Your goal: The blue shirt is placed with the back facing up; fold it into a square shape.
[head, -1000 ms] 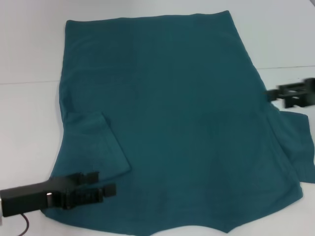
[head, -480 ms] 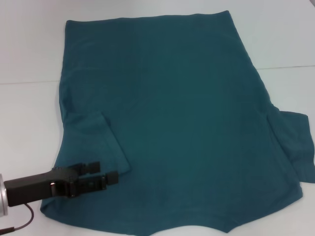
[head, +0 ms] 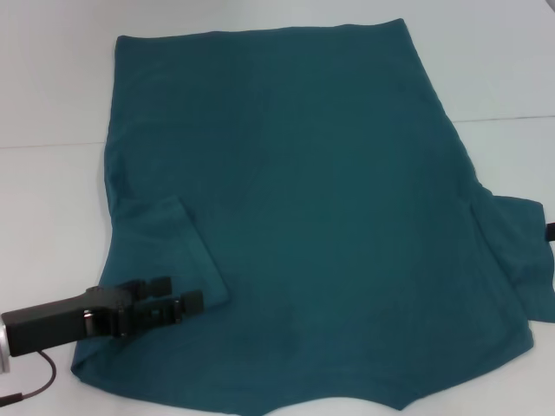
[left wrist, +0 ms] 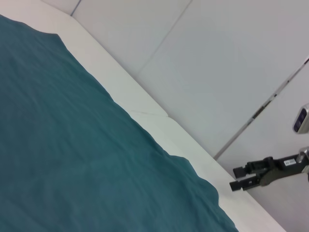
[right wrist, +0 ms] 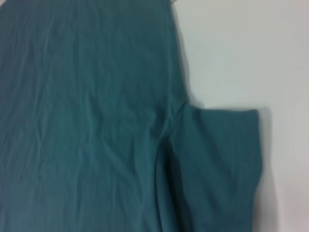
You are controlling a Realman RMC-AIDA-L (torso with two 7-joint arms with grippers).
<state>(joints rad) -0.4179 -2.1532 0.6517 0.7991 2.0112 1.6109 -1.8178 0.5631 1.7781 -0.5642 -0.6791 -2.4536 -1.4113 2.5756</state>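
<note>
Right now the blue shirt [head: 303, 217] lies flat on the white tabletop [head: 52, 199], filling most of the middle of the head view. Its plain back faces up, so no letters show. One sleeve [head: 169, 251] at the lower left of the frame is folded in on top of the body, which looks like a first step toward straight sides. The other sleeve [head: 520, 251] sticks out past the body at the right edge of the frame, so I think that side has yet to be folded in. The left pincer [head: 178, 299] sits at the lower left of the frame, low over the shirt, just beside the folded sleeve. Its two fingers point toward the middle of the shirt with a wide gap between them, and no cloth is caught there. The right pincer [left wrist: 240, 178] is well off to the side, almost out of the head view. The left wrist view catches it far away, fingers wide apart and holding nothing. It is coming down near the loose sleeve, a good spot to grab it from.
</note>
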